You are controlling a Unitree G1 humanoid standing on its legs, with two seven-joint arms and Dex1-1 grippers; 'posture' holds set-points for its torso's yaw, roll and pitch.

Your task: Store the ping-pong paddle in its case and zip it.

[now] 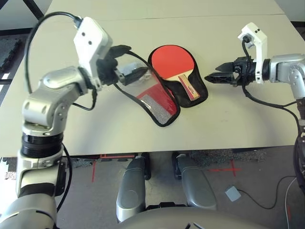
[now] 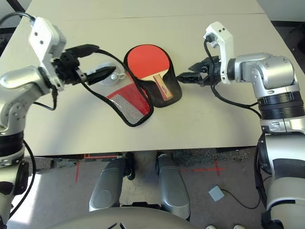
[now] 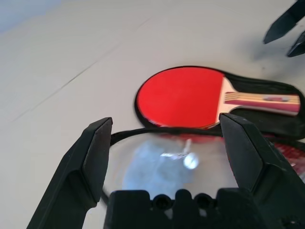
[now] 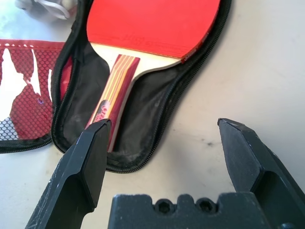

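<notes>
The left tool (image 2: 97, 75) has its two black fingers spread wide apart, with nothing between them; in the left wrist view the fingers (image 3: 93, 157) frame the rim of the opened flap without touching it. It hovers level above the bench (image 1: 228, 124), at the left side of the case (image 1: 190, 98).

The right tool (image 1: 214, 77) also stands with its fingers well apart and grips nothing. It hangs just beside the right edge of the case, tips pointing toward it, clear of the fabric. In the right wrist view its fingers (image 4: 86, 162) frame the lower end of the case and the bare bench beside it.

The case lies unzipped and spread open in the middle of the bench, well back from the near edge. Its black-lined half holds the ping-pong paddle (image 1: 171, 62), red face up, round head toward the far edge and the striped handle (image 4: 114, 90) pointing toward the near edge, lying on the lining. The other half, the red flap with red-and-white mesh pocket (image 1: 155, 100), lies folded out to the left, touching the bench.

There is printing on the paddle handle and on the lower rim of the red rubber, too small to read.
</notes>
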